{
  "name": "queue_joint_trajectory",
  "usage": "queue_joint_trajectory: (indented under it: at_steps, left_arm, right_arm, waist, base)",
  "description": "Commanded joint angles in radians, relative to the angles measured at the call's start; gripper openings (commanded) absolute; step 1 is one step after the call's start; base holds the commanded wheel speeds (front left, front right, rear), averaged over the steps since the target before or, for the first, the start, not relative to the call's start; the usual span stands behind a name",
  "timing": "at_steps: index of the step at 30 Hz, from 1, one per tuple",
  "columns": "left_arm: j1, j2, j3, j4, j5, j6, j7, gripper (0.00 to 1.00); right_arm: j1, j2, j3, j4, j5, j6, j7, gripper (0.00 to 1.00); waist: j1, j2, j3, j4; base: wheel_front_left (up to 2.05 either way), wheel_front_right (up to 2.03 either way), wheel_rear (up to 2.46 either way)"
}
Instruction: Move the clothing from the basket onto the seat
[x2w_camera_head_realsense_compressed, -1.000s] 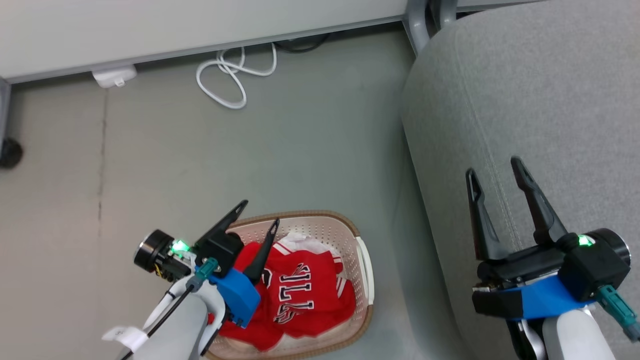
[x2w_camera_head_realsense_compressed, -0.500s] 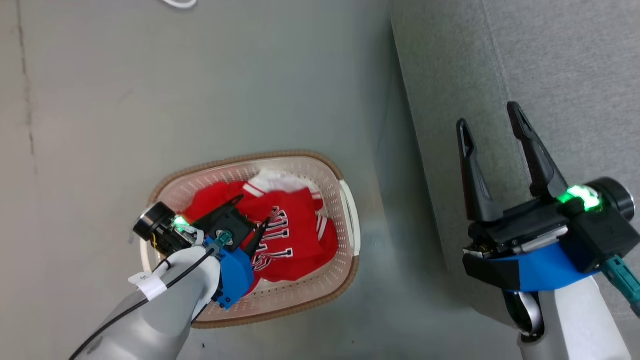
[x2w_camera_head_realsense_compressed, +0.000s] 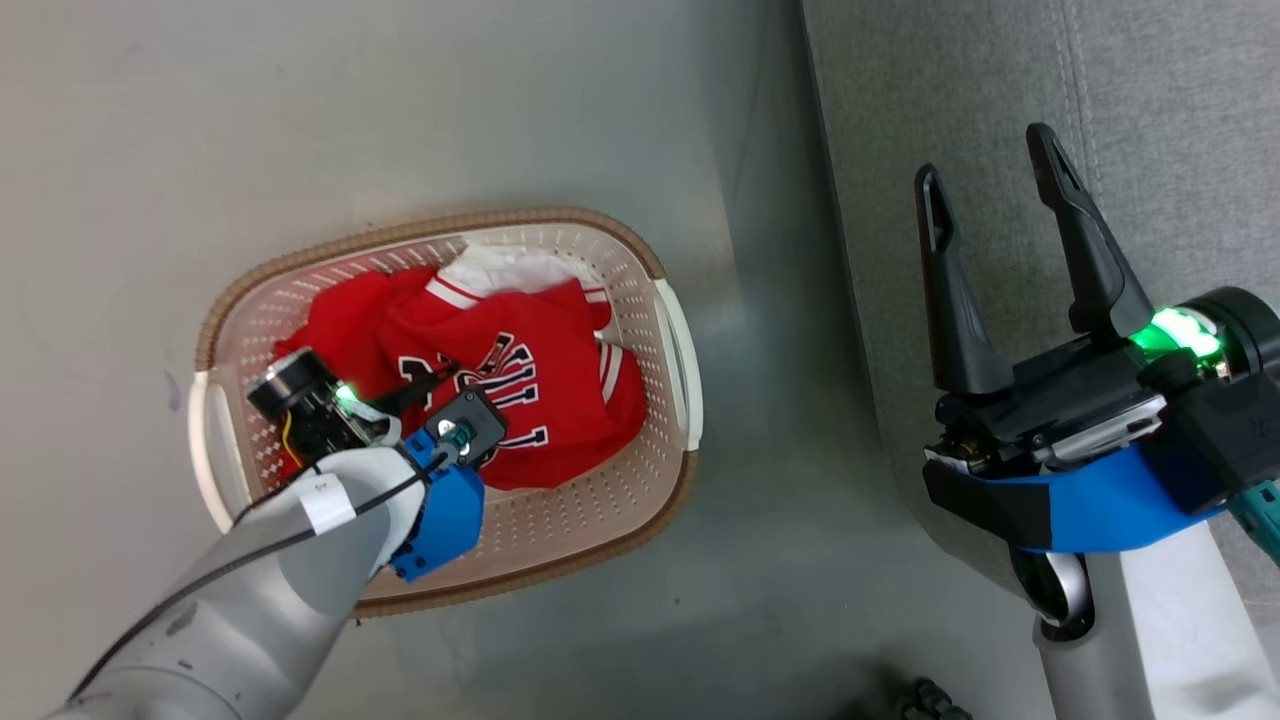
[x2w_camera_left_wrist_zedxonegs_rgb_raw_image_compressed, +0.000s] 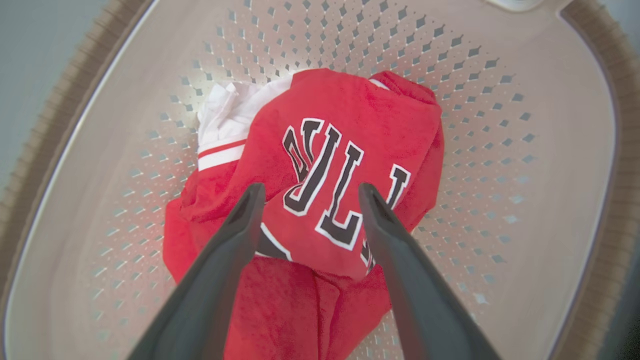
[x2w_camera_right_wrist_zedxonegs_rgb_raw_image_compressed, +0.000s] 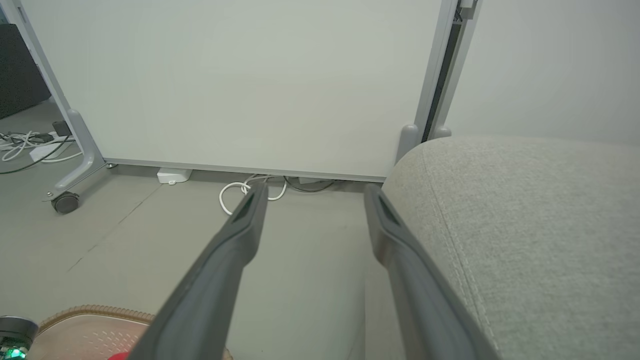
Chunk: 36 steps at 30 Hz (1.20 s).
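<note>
Red fabric of the clothing (x2w_camera_left_wrist_zedxonegs_rgb_raw_image_compressed: 350, 110) is seen just beyond the spread, empty fingers of the left gripper (x2w_camera_left_wrist_zedxonegs_rgb_raw_image_compressed: 310, 189), bunched inside the basket (x2w_camera_left_wrist_zedxonegs_rgb_raw_image_compressed: 500, 150). If only 1 loose fold is pinched, the garment could be dropped short of the seat (x2w_camera_head_realsense_compressed: 1150, 100) beside the right gripper (x2w_camera_head_realsense_compressed: 985, 155), likewise parted and empty.

Smooth grey-green floor (x2w_camera_right_wrist_zedxonegs_rgb_raw_image_compressed: 125, 240), faint seam line. Big off-white flat partition panel (x2w_camera_right_wrist_zedxonegs_rgb_raw_image_compressed: 225, 75) on grey metal legs, with a small dark caster wheel (x2w_camera_right_wrist_zedxonegs_rgb_raw_image_compressed: 65, 202) at one foot. Looped white cable (x2w_camera_right_wrist_zedxonegs_rgb_raw_image_compressed: 223, 192) and small white plastic box (x2w_camera_right_wrist_zedxonegs_rgb_raw_image_compressed: 173, 175) (type unclear) lie under the panel. Even indoor light.
</note>
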<state>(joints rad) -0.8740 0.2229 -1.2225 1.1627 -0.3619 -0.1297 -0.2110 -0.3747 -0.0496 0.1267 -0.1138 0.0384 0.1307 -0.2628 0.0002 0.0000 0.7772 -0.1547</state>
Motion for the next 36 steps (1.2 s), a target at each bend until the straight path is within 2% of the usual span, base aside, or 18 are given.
queue_joint_trajectory:
  at_steps: [1,8,16,28,29,30,31,36]
  left_arm:
    - [-0.035,0.008,-0.014,0.011,0.005,0.000,0.008,1.00]
    - [-0.087,0.018,-0.052,0.053,0.048,0.000,0.076,1.00]
    - [-0.140,0.018,-0.060,0.071,0.111,0.000,0.105,1.00]
    - [-0.173,0.006,-0.061,0.091,0.133,-0.001,0.154,1.00]
    - [-0.170,0.005,-0.060,0.092,0.141,-0.001,0.158,0.84]
    - [-0.171,0.005,-0.060,0.092,0.142,-0.001,0.159,0.37]
    - [-0.170,0.005,-0.061,0.091,0.148,-0.001,0.160,0.02]
    - [-0.156,0.011,-0.061,0.086,0.160,-0.001,0.162,0.00]
  right_arm:
    - [-0.020,-0.001,0.000,-0.007,0.005,0.000,-0.003,1.00]
    - [-0.036,-0.001,-0.007,-0.023,0.018,0.000,-0.003,1.00]
    - [-0.037,-0.001,-0.022,-0.044,0.022,0.000,-0.003,1.00]
    - [-0.028,-0.001,-0.019,-0.093,0.013,0.000,-0.002,1.00]
    - [-0.026,-0.001,-0.018,-0.096,0.014,0.000,-0.002,1.00]
    - [-0.025,-0.001,-0.018,-0.099,0.014,0.000,-0.002,1.00]
    - [-0.025,-0.001,-0.016,-0.100,0.014,0.000,-0.002,1.00]
    - [-0.030,-0.001,-0.016,-0.100,0.013,0.000,-0.002,1.00]
  waist:
    - [-0.0002,0.0000,0.022,0.002]
    - [-0.0002,0.0000,0.108,-0.024]
    - [-0.0002,0.0000,0.191,-0.034]
    - [-0.0002,0.0000,0.246,-0.036]
    - [-0.0002,0.0000,0.248,-0.037]
    - [-0.0002,0.0000,0.249,-0.037]
    - [-0.0002,0.0000,0.249,-0.038]
    - [-0.0002,0.0000,0.245,-0.039]
  base:
    - [0.00,0.00,0.00]
    - [0.00,0.00,0.00]
    - [0.00,0.00,0.00]
    - [0.00,0.00,0.00]
    - [0.00,0.00,0.00]
    - [0.00,0.00,0.00]
    - [0.00,0.00,0.00]
    - [0.00,0.00,0.00]
